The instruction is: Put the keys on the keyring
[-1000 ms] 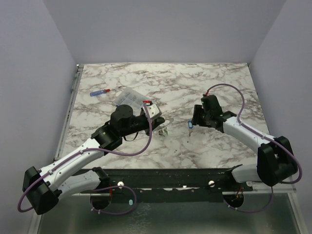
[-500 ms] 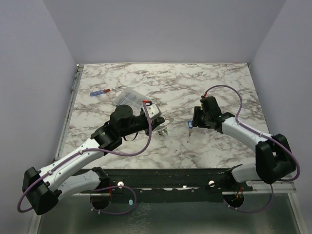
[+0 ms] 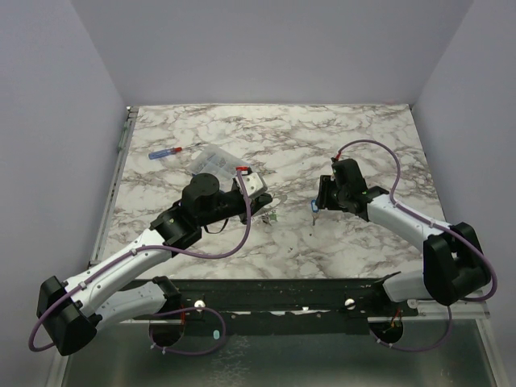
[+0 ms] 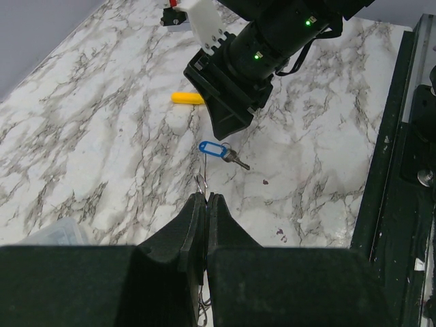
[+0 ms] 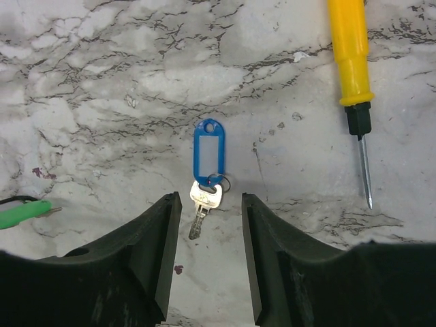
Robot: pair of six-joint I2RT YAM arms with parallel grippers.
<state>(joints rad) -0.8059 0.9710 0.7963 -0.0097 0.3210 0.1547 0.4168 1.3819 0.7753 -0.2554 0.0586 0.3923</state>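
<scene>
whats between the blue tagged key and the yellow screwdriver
Only bare marble table lies between the blue-tagged key and the yellow screwdriver. The right wrist view shows this stretch clearly.

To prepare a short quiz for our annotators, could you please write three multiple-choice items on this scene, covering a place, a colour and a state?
1. Where does the blue-tagged key lie?
A. in a clear box
B. on the table, beyond the fingertips of the right pincer
C. on a shelf

2. What colour is the handle of the screwdriver beside it?
A. green
B. white
C. yellow

3. How does the right pincer stand?
A. open
B. shut on the key
C. shut on the screwdriver

Answers: B, the right wrist view shows it flat on the marble beyond the fingertips; C, the handle is plainly yellow; A, the fingers stand apart with an empty gap.
</scene>
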